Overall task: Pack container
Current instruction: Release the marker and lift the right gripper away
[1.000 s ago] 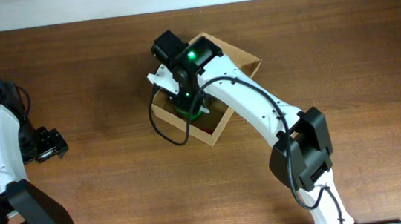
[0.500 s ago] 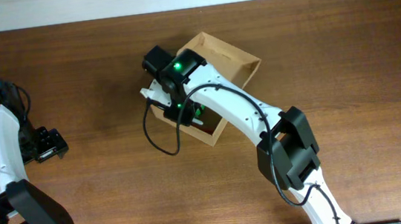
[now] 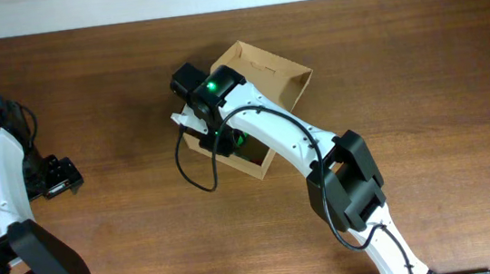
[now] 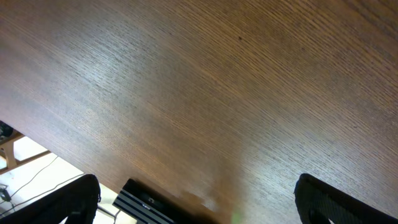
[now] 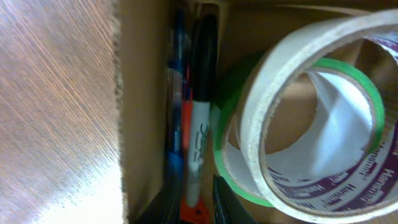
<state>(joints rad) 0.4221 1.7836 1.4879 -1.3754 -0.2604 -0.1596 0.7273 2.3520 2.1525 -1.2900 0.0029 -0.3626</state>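
Packing seems well along: right claw (image 3: pixel 220 140), grip untellable, reaches into the small tan-brown cardboard box (image 3: pixel 289 74) holding a cream tape roll (image 5: pixel 280 70). Next it likely needs lifting clear.

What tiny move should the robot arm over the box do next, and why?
Probably lift the right gripper straight up, out of the box. The wrist view shows pens lying along the box wall and tape rolls sitting beside them, so the things look packed. The arm also covers the opening from above, so it likely has to clear out first.
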